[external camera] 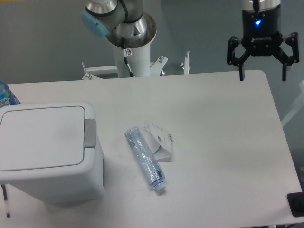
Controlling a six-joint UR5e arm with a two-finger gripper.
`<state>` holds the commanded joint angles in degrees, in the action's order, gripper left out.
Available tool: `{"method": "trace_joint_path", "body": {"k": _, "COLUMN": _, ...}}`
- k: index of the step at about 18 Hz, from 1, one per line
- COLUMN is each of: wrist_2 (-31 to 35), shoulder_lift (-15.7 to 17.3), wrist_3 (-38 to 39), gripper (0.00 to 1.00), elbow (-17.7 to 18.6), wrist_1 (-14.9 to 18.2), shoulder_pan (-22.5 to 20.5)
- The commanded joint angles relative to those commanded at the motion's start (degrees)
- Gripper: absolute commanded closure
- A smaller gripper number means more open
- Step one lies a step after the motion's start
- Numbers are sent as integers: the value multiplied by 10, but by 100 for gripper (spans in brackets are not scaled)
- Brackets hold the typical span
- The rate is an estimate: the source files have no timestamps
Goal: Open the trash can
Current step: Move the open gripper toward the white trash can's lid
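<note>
**Lid down, claw hanging wide at the far corner**

The trash can (50,152) sits at the table's (228,142) near-left corner, flat lid shut, long axis running along the near edge, grey push-button (90,133) facing the table's middle. The gripper (262,73) hangs above the far-right corner, fingers spread, holding nothing. Mid-table lie a clear bottle (145,159) and a crumpled paper scrap (159,137), touching.

A trash can (50,154) of smooth white plastic with a matt lid and a grey plastic button (90,133). A clear, crinkled plastic bottle (145,159) beside white folded paper (160,141), on a smooth matt white table (223,142). Black matt gripper (262,75).
</note>
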<state>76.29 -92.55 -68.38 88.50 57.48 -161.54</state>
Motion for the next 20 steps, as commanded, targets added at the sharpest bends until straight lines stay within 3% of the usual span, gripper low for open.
{"method": "trace_joint_path", "body": {"k": 4, "wrist_2": -1, "shoulder_lift": 8, "wrist_3": 41, "gripper": 0, "elbow": 5, "wrist_1": -3, "shoulder_pan": 18}}
{"method": "trace_joint_path", "body": {"k": 8, "wrist_2": 2, "shoulder_lift": 4, "wrist_3": 120, "gripper": 0, "elbow": 5, "wrist_1": -36, "shoulder_pan": 54}}
{"method": "trace_joint_path", "body": {"k": 16, "wrist_2": 0, "shoulder_lift": -15, "wrist_3": 372, "gripper": 0, "elbow": -14, "wrist_1": -45, "shoulder_pan": 137}}
{"method": "trace_joint_path", "body": {"k": 20, "wrist_2": -4, "shoulder_lift": -31, "wrist_3": 531, "gripper": 0, "elbow": -16, "wrist_1": -44, "shoulder_pan": 204}}
